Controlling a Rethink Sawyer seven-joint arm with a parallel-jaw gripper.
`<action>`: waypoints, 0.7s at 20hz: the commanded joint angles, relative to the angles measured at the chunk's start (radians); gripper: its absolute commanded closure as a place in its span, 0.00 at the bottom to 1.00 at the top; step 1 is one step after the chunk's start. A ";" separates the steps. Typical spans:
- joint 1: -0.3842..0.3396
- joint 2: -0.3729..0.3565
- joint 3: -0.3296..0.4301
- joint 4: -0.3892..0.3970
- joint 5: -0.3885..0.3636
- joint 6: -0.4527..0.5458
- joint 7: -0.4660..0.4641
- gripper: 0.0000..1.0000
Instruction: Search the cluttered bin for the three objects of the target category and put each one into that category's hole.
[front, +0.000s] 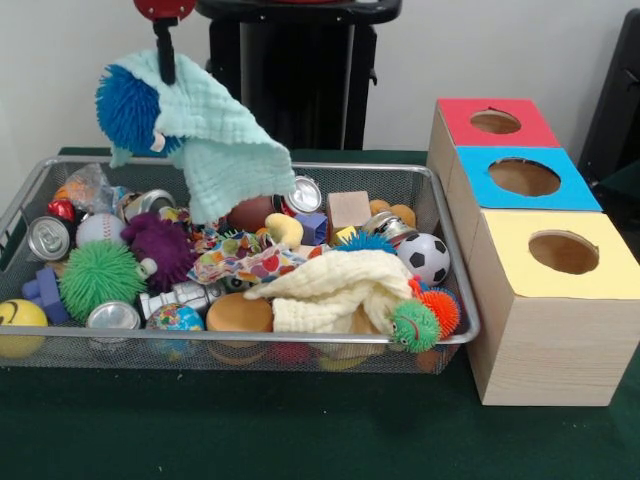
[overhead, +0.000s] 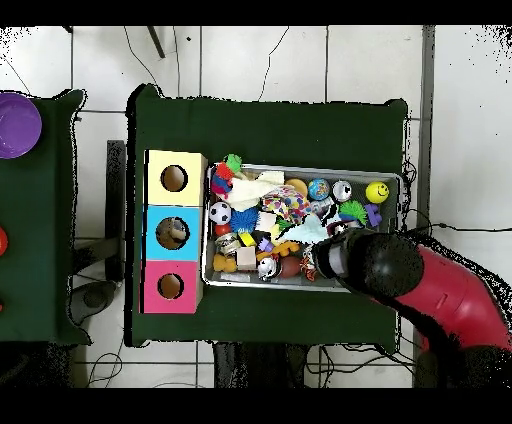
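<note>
The wire mesh bin (front: 300, 338) stands on the green table, full of toys, balls, cans and cloths. My gripper (front: 166, 72) hangs above the bin's left end, shut on a mint green cloth (front: 215, 140) that is lifted clear of the clutter. A blue spiky ball (front: 127, 108) hangs against the cloth's left side, also off the pile. In the overhead view the arm (overhead: 400, 275) covers the gripper, and a corner of the mint cloth (overhead: 310, 230) shows over the bin (overhead: 392, 178).
Three wooden boxes with round holes stand right of the bin: red top (front: 495, 122), blue top (front: 525, 178), yellow top (front: 565, 252). In the bin lie a cream cloth (front: 335, 288), a soccer ball (front: 428, 257), a green spiky ball (front: 100, 278) and several cans.
</note>
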 joint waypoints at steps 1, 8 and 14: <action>-0.009 -0.003 0.016 0.117 0.089 -0.080 0.101 1.00; 0.049 0.018 0.021 0.172 0.163 -0.196 0.165 1.00; 0.080 0.077 0.025 0.202 0.212 -0.317 0.184 1.00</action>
